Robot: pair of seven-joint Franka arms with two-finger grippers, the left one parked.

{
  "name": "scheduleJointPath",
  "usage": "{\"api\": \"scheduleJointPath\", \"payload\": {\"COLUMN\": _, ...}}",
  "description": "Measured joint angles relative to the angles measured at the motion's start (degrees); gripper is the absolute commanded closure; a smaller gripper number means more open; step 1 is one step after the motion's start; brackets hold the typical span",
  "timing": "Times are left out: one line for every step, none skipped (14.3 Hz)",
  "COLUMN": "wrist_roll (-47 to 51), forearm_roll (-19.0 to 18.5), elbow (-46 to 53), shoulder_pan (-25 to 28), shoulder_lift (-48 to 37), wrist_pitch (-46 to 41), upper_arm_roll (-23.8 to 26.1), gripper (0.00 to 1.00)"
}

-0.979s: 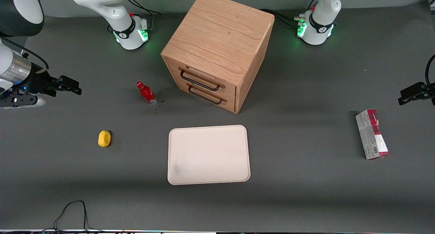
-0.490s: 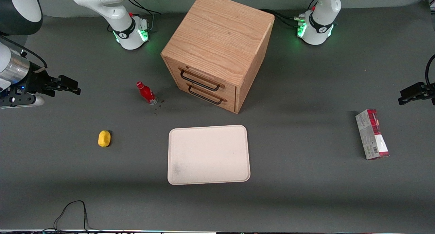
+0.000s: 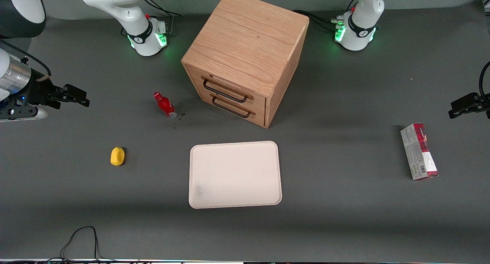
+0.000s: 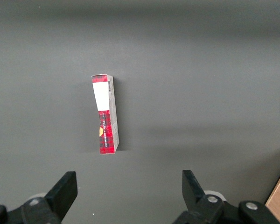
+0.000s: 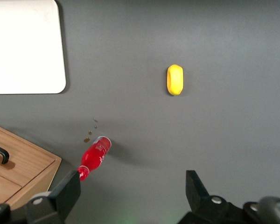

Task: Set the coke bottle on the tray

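Observation:
The coke bottle (image 3: 164, 105) is a tiny red bottle with a red cap, standing on the grey table in front of the wooden drawer box (image 3: 245, 57); it also shows in the right wrist view (image 5: 94, 157). The cream tray (image 3: 235, 174) lies flat, nearer the front camera than the box, and its corner shows in the right wrist view (image 5: 25, 46). My right gripper (image 3: 78, 96) hovers toward the working arm's end of the table, well apart from the bottle. It is open with nothing between its fingers (image 5: 67, 193).
A small yellow oval object (image 3: 117, 156) lies nearer the front camera than the bottle (image 5: 175, 80). A red-and-white carton (image 3: 419, 151) lies toward the parked arm's end. Small dark specks (image 3: 180, 115) dot the table beside the bottle. A black cable (image 3: 82, 241) loops at the front edge.
My right gripper has risen slightly. The bottle, tray and other objects have not moved.

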Motion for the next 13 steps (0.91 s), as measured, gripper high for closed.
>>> {"api": "scheduleJointPath", "payload": {"wrist_roll": 0.0, "forearm_roll": 0.0, "elbow": 0.1, "shoulder_pan": 0.0, "shoulder_lift": 0.0, "wrist_pitch": -0.1, "upper_arm_roll": 0.0, "gripper": 0.0}}
{"api": "scheduleJointPath", "payload": {"wrist_roll": 0.0, "forearm_roll": 0.0, "elbow": 0.3, "shoulder_pan": 0.0, "shoulder_lift": 0.0, "wrist_pitch": -0.2, "upper_arm_roll": 0.0, "gripper": 0.0}}
{"api": "scheduleJointPath", "payload": {"wrist_roll": 0.0, "forearm_roll": 0.0, "elbow": 0.7, "shoulder_pan": 0.0, "shoulder_lift": 0.2, "wrist_pitch": -0.2, "upper_arm_roll": 0.0, "gripper": 0.0}}
{"api": "scheduleJointPath", "payload": {"wrist_roll": 0.0, "forearm_roll": 0.0, "elbow": 1.3, "shoulder_pan": 0.1, "shoulder_lift": 0.7, "wrist_pitch": -0.2, "upper_arm_roll": 0.0, "gripper": 0.0}}
{"api": "scheduleJointPath", "payload": {"wrist_roll": 0.0, "forearm_roll": 0.0, "elbow": 2.0, "shoulder_pan": 0.2, "shoulder_lift": 1.3, "wrist_pitch": -0.2, "upper_arm_roll": 0.0, "gripper": 0.0}}
{"api": "scheduleJointPath", "payload": {"wrist_roll": 0.0, "forearm_roll": 0.0, "elbow": 3.0, "shoulder_pan": 0.3, "shoulder_lift": 2.1, "wrist_pitch": -0.3, "upper_arm_roll": 0.1, "gripper": 0.0}}
{"api": "scheduleJointPath", "payload": {"wrist_roll": 0.0, "forearm_roll": 0.0, "elbow": 3.9, "shoulder_pan": 0.4, "shoulder_lift": 2.7, "wrist_pitch": -1.0, "upper_arm_roll": 0.4, "gripper": 0.0}}
{"api": "scheduleJointPath", "payload": {"wrist_roll": 0.5, "forearm_roll": 0.0, "elbow": 5.1, "shoulder_pan": 0.8, "shoulder_lift": 3.2, "wrist_pitch": -2.0, "upper_arm_roll": 0.9, "gripper": 0.0}}
{"api": "scheduleJointPath", "payload": {"wrist_roll": 2.0, "forearm_roll": 0.0, "elbow": 6.4, "shoulder_pan": 1.5, "shoulder_lift": 3.5, "wrist_pitch": -3.3, "upper_arm_roll": 1.4, "gripper": 0.0}}
{"api": "scheduleJointPath", "payload": {"wrist_roll": 4.6, "forearm_roll": 0.0, "elbow": 8.0, "shoulder_pan": 2.4, "shoulder_lift": 3.6, "wrist_pitch": -5.0, "upper_arm_roll": 2.1, "gripper": 0.0}}
{"api": "scheduleJointPath", "payload": {"wrist_roll": 7.4, "forearm_roll": 0.0, "elbow": 9.7, "shoulder_pan": 3.6, "shoulder_lift": 3.6, "wrist_pitch": -7.0, "upper_arm_roll": 3.2, "gripper": 0.0}}
{"api": "scheduleJointPath", "payload": {"wrist_roll": 10.4, "forearm_roll": 0.0, "elbow": 11.0, "shoulder_pan": 5.0, "shoulder_lift": 3.5, "wrist_pitch": -8.6, "upper_arm_roll": 4.6, "gripper": 0.0}}
{"api": "scheduleJointPath", "payload": {"wrist_roll": 13.6, "forearm_roll": 0.0, "elbow": 11.9, "shoulder_pan": 6.4, "shoulder_lift": 3.5, "wrist_pitch": -9.5, "upper_arm_roll": 6.0, "gripper": 0.0}}
